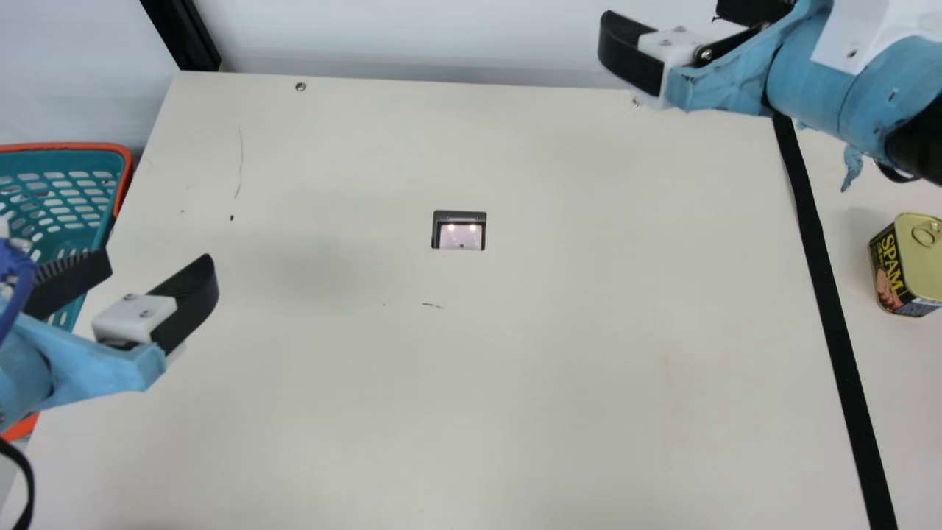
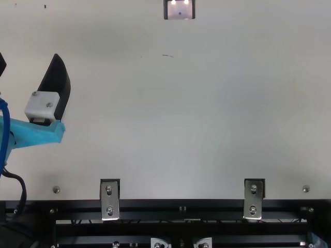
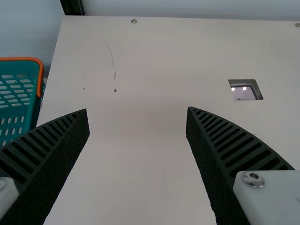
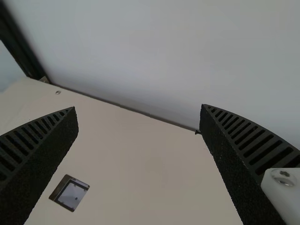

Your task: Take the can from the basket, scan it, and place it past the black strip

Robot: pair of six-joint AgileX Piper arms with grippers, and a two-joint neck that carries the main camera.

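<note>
The can stands upright on the table at the main view's right, beyond the black strip. My left gripper is open over the table's left part, beside the teal basket with its orange rim; in the left wrist view the same gripper has nothing between its fingers. High at the right, near the table's far edge, is my right gripper; the right wrist view shows this gripper open and holding nothing. The scanner window lies in the table's middle.
A pale wall rises behind the table's far edge, with a black post at the far left corner. Along the table's near edge runs a black frame with metal brackets.
</note>
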